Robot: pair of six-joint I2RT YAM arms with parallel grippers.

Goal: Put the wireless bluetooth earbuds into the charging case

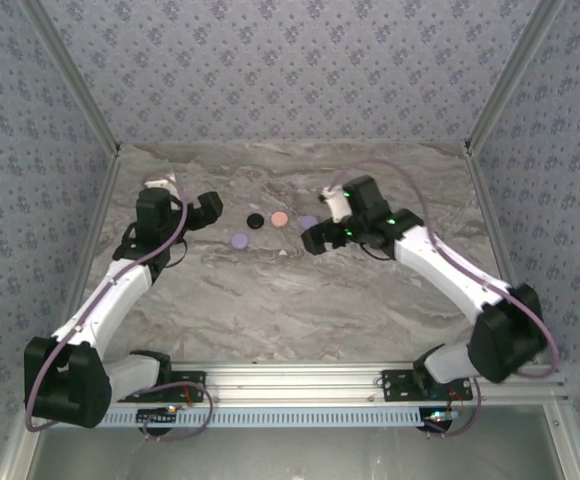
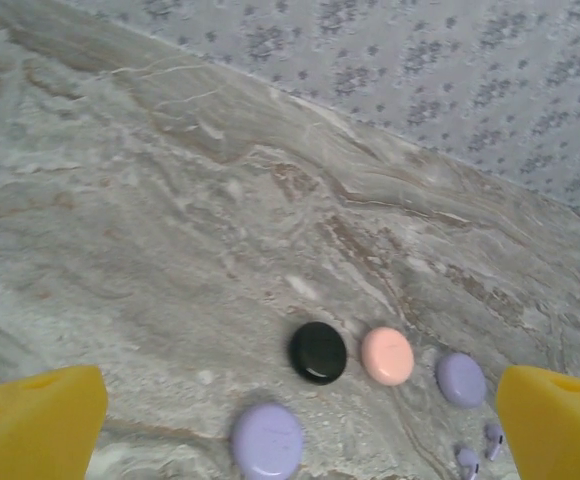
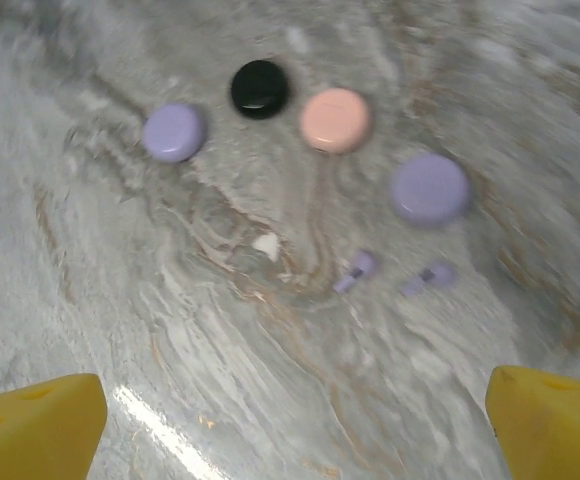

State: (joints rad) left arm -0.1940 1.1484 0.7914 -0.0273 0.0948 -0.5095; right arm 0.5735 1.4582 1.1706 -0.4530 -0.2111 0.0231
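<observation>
Marble tabletop bearing four round charging cases: left lilac case, black case, pink case, right lilac case. Two lilac earbuds lie loose near the right lilac case. Left gripper and right gripper gape wide, empty.

Marble table w/ patterned walls

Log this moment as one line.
left gripper: open, empty | right gripper: open, empty | lilac earbuds: two loose on table near lilac case

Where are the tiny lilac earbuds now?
The tiny lilac earbuds lie on the marble tabletop, in the right wrist view just below the right-hand round lilac case.
</observation>
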